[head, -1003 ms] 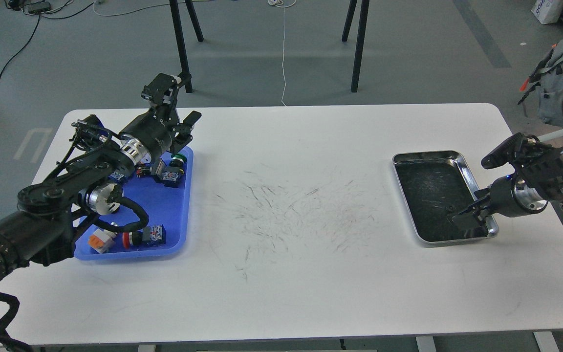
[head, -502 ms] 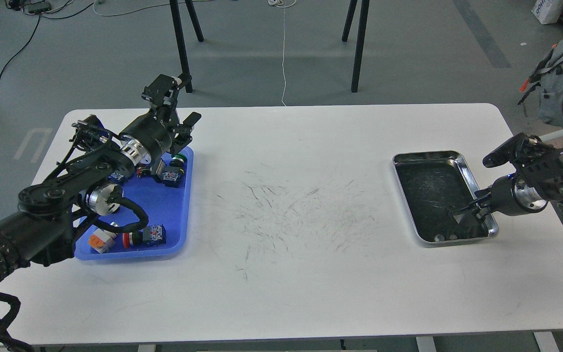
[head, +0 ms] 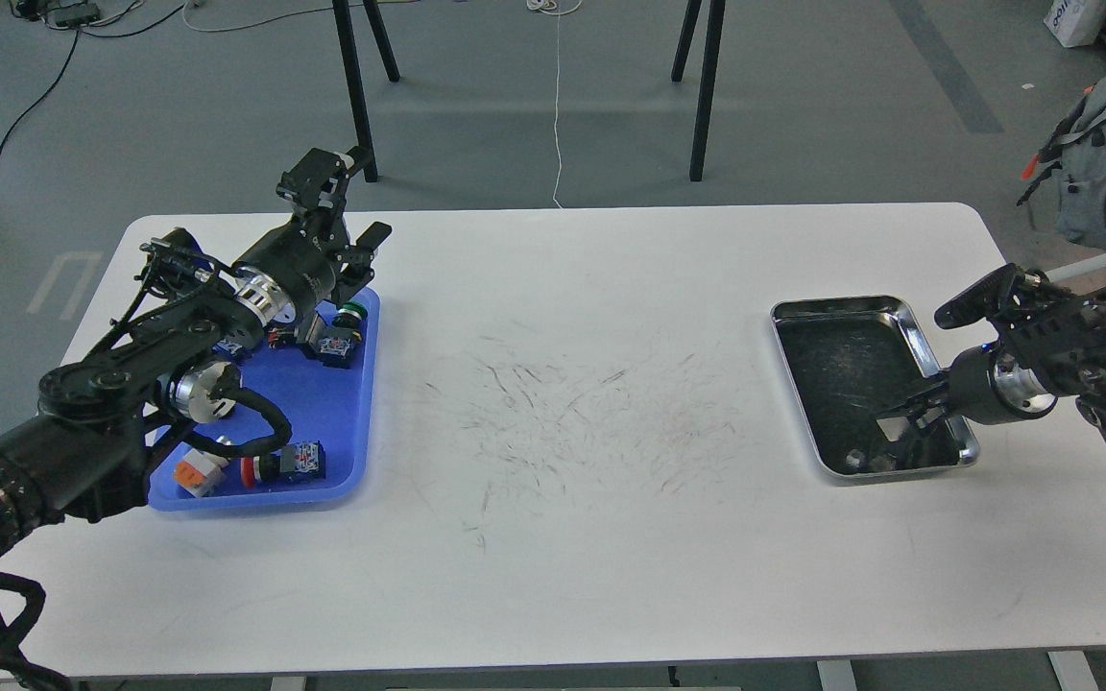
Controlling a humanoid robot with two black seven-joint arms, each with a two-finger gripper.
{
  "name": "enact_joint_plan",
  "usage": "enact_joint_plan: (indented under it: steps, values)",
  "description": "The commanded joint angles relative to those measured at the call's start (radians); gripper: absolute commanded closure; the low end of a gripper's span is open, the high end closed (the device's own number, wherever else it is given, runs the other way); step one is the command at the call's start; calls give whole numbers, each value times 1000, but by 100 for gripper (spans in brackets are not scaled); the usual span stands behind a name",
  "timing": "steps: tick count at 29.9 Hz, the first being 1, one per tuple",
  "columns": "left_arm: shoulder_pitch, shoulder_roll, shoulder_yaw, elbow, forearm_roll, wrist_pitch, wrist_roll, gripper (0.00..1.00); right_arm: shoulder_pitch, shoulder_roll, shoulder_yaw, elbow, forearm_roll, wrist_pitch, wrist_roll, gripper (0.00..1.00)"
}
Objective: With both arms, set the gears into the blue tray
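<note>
The blue tray (head: pixel 342 422) lies at the table's left and holds several coloured-capped button switches. My left gripper (head: pixel 347 209) hangs above the tray's far edge, open and with nothing between its fingers. My right gripper (head: pixel 899 424) reaches low into the near right corner of the silver tray (head: pixel 841 309). It is small and dark against the tray floor, so its fingers cannot be told apart. A tiny round piece (head: pixel 855 459), perhaps one of the gears, lies by the silver tray's front rim, just left of the gripper. No gear shows in the blue tray.
The white table (head: pixel 563 537) is scuffed with dark marks in the middle. Black stand legs (head: pixel 702 96) rise beyond the far edge. A grey backpack (head: pixel 1105 163) sits off the table at the right.
My right gripper has shifted a little left and down inside the silver tray. The left arm has hardly moved.
</note>
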Motion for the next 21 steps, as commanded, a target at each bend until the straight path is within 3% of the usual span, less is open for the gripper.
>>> enact_joint_plan:
  steps: [1,21]
  values:
    - [0,-1,0,10,0,-9,0,0,-3,9,0,-4,4,0,0,31]
    - [-2,11,0,10,-2,-12,0,0,-15,18,-2,-23,4,2,0,50]
